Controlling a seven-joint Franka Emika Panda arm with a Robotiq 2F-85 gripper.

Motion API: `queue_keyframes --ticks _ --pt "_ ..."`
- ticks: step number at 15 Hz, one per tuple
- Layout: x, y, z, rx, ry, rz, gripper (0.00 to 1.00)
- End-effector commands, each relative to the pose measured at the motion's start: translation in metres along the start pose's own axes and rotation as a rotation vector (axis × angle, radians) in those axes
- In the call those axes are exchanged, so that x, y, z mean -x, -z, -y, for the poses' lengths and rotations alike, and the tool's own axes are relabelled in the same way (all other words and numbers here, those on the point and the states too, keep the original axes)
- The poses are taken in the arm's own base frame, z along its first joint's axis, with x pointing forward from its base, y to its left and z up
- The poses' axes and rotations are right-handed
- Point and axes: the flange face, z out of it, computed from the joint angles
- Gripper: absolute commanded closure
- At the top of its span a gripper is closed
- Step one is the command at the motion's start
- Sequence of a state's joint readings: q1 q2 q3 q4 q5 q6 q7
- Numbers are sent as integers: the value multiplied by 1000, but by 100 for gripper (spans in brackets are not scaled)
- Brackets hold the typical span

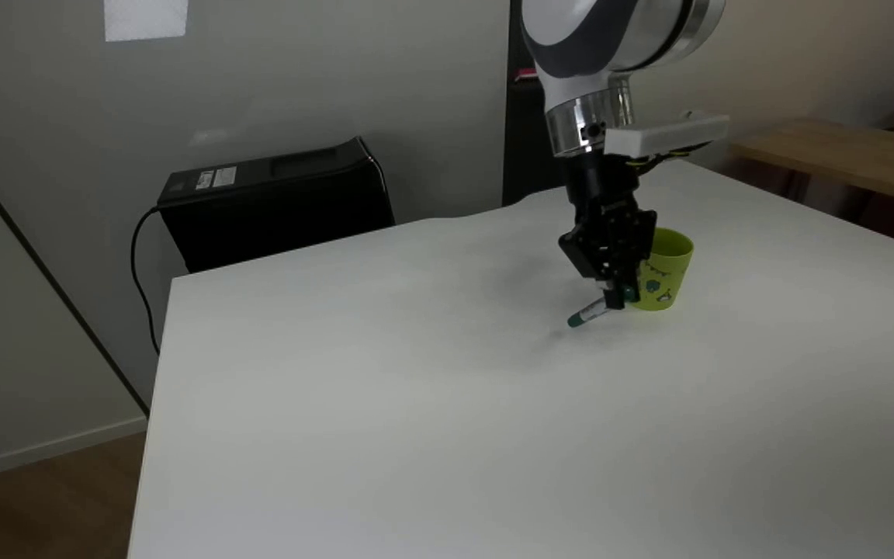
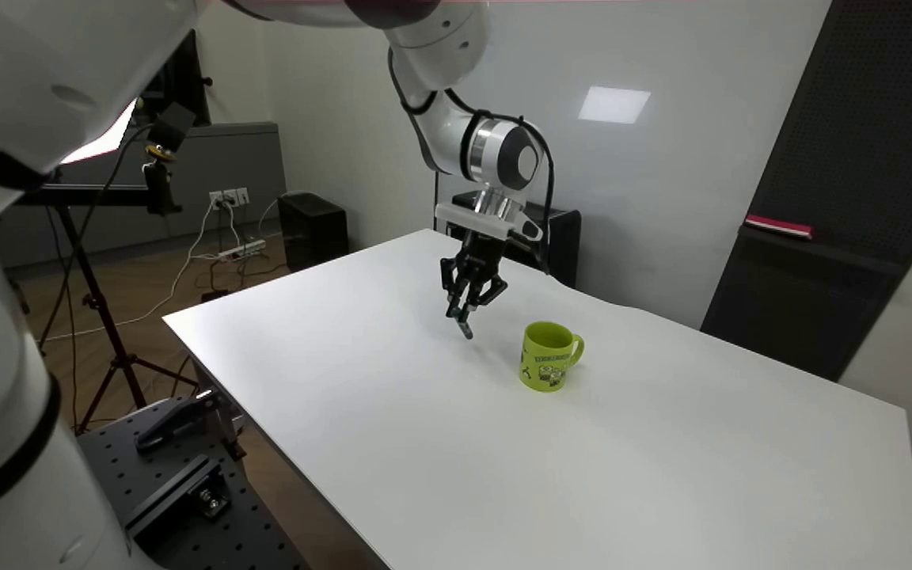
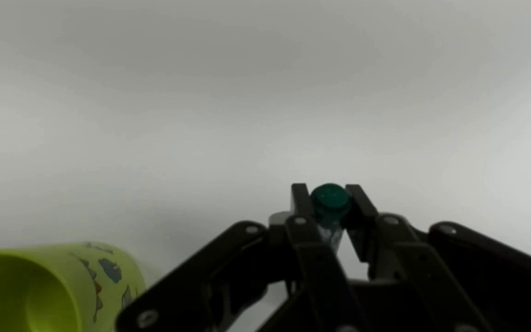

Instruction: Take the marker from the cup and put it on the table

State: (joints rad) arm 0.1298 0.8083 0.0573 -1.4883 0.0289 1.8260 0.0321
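Dim light, soft shadows

The light is dull. In both exterior views, 1 bright patch (image 2: 614, 104) glares on the wall (image 1: 338, 85). Faint, soft-edged shadows (image 1: 552, 341) grey the table (image 1: 416, 404). In the wrist view, the gripper (image 3: 327, 198) is blurred and nearly black, the inside of the cup (image 3: 76, 281) shaded.

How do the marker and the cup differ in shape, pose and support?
The marker is slim, while the cup is wide and hollow. The marker is tilted; the cup stands upright. The gripper holds the marker, but the cup rests on the table. Both show some green.
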Motion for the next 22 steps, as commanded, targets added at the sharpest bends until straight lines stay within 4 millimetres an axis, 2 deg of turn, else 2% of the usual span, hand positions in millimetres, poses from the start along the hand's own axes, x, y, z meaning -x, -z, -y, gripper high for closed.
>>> queue_keyframes --ticks 1,5,8,15,19,22 --pt "-16 13 10 87 -9 -181 94" --pt "-29 17 21 182 37 -376 94" --pt "-30 8 25 195 44 -419 94" --pt "-21 -10 26 175 57 -308 94" --pt "-19 -13 25 190 50 -274 94" --pt "-12 -17 24 186 53 -183 94"
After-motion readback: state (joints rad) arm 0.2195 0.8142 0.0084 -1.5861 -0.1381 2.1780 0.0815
